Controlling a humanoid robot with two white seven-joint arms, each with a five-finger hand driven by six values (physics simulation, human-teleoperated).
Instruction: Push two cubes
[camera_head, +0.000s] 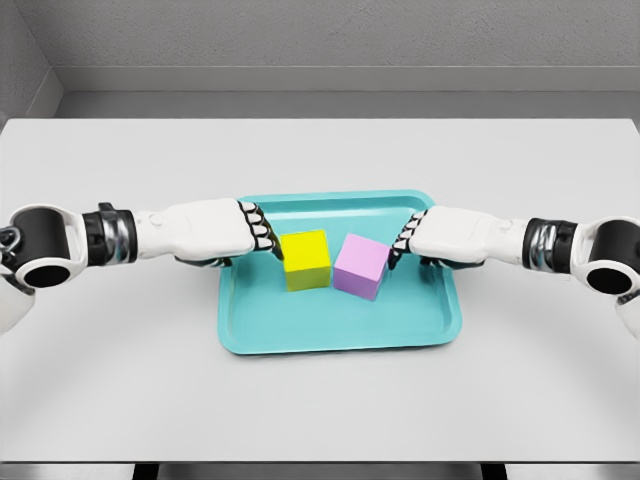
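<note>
Teal tray (300, 325): lies flat near the middle of the pale grey surface (120, 350), both cubes inside it.
Yellow cube (305, 259): left of centre in the tray, upright, slightly turned.
Purple cube (361, 266): just right of the yellow cube; their near edges look close or barely touching, I cannot tell which.
Left robot hand (262, 232): reaches in from the left over the tray's rim, fingers bunched together and bent, fingertips right at the yellow cube's left face, holding nothing.
Right robot hand (405, 243): comes in from the right over the opposite rim, fingers likewise bent and closed together, tips at the purple cube's right face, grasping nothing.
Arms: both stretched low across the surface.
</note>
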